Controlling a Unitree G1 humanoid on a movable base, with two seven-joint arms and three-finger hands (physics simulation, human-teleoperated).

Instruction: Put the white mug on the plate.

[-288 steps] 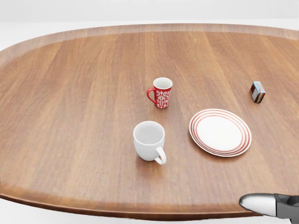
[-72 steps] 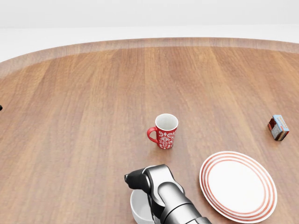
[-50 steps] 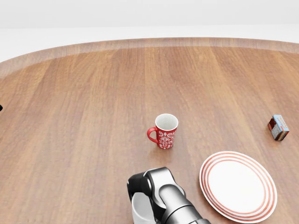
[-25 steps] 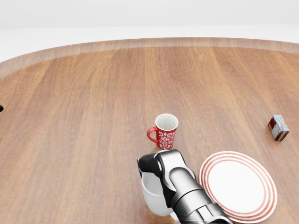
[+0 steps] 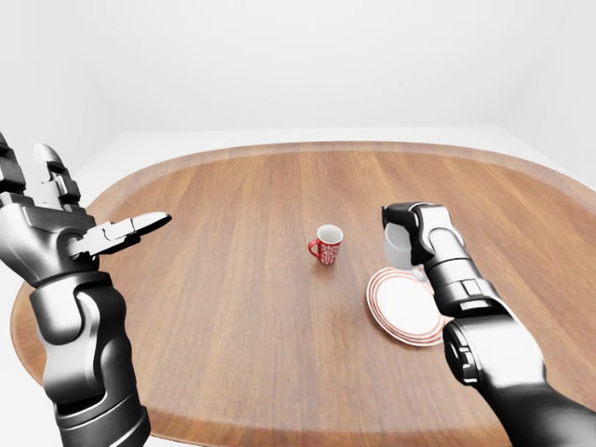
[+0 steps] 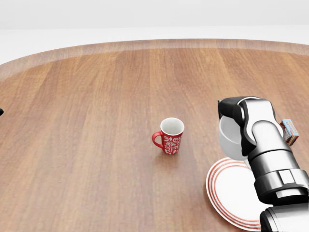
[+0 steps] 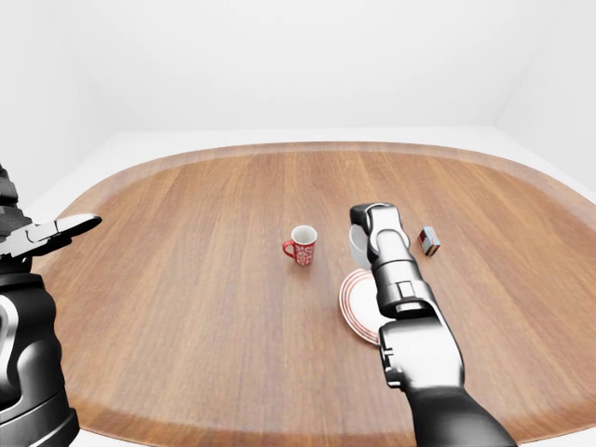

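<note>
Head view: looks down on the oval brown wooden desk (image 6: 87,125).
Left hand (image 5: 56,219): raised well clear of the desk at the left edge of the left-eye view, fingers (image 5: 140,223) spread wide, gripping nothing.
Red mug with white pattern (image 6: 169,136): upright near the desk's middle, handle to the view's left, apart from everything else; not the task's thing.
White ceramic mug (image 6: 231,137): off the desk, carried above the upper-left rim of the plate in the head view, partly hidden by the forearm.
Right hand (image 6: 241,113): dark fingers (image 6: 231,107) closed over the mug's rim and wall, gripping it.
White round plate with red rings (image 6: 231,191): flat on the desk, directly below and slightly right of the carried mug, bare.
Small striped box (image 6: 288,131): on the desk right of the hand, well away from the plate's centre.
Step in hand: transport, seemingly near its end, with the mug over the plate's edge.
Next move calls for: a short shift toward the plate's centre, a level descent until the base sits, then loosening of the grip without tipping the mug.
</note>
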